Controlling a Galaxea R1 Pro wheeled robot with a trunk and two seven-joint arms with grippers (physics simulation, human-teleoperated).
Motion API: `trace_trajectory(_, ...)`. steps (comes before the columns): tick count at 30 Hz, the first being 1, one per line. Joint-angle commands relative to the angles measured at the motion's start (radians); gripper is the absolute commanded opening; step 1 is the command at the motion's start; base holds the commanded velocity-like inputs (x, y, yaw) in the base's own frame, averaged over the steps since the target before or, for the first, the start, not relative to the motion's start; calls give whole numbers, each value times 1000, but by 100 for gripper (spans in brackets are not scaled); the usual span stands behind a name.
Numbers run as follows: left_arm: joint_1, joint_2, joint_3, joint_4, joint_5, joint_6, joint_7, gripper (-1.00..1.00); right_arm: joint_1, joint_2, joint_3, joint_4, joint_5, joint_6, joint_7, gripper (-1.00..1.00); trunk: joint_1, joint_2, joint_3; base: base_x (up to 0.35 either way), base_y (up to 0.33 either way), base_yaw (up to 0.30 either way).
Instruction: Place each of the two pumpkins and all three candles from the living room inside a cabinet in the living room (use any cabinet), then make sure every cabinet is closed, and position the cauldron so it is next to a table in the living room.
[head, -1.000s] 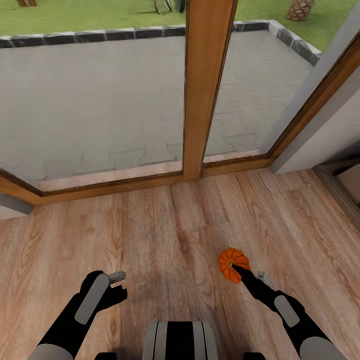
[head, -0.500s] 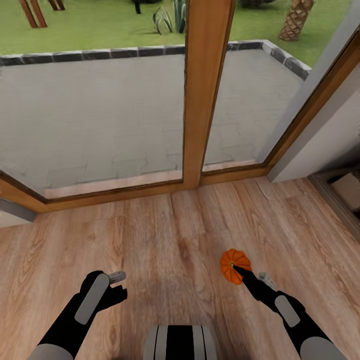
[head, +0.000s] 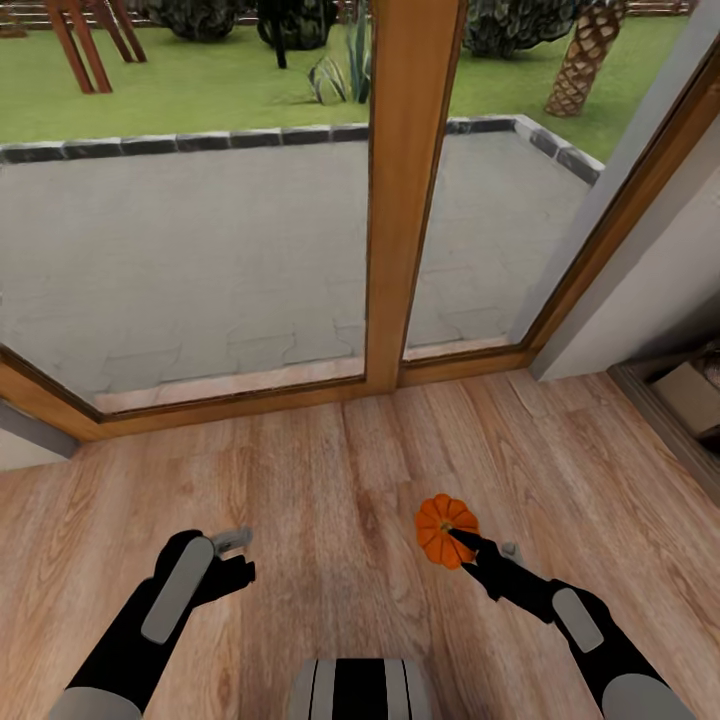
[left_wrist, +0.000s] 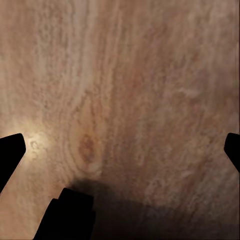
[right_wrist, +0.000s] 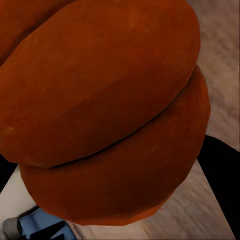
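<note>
The right gripper (head: 462, 541) seems clamped on the pumpkin (head: 441, 528), carried clear of the floor for the cabinet, while the left gripper (head: 238, 556) hangs spread and empty.

Both arms are matt black with pale grey oblong panels along the forearms. Each pincer (left pincer (head: 238, 558), right pincer (head: 462, 541)) has black fingers. The trunk is grey with black vertical stripes.
</note>
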Motion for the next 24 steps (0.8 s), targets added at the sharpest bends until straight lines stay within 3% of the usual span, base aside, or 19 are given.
trace_trajectory(1, 0, 2, 0, -7, 10, 12, -5, 100, 0, 1, -4, 0, 0, 6, 5, -100, -1, 0, 3, 0, 0, 0)
trace_trajectory(6, 0, 9, 6, -30, 9, 46, -112, 100, 1, 0, -5, 0, 0, 7, 24, -100, -3, 1, 23, 0, 0, 0)
trace_trajectory(14, 0, 9, 6, -31, 9, 49, -122, 100, 2, 0, -9, 0, 0, 6, 26, -100, -6, 3, 54, 0, 0, 0)
trace_trajectory(15, 0, 9, 7, -31, 9, 49, -122, 100, 2, 0, -17, 0, 0, 6, 26, -100, -7, 3, 57, 0, 0, 0)
trace_trajectory(16, 0, 9, 5, -31, 9, 49, -122, 100, 2, 0, -54, 0, 0, 9, 23, -100, -7, 4, 61, 0, 0, 0)
trace_trajectory(24, 0, 7, 4, -31, 9, 47, -122, 100, 3, 1, -65, 0, 0, 7, 28, -100, -11, 5, 92, 0, 0, 0)
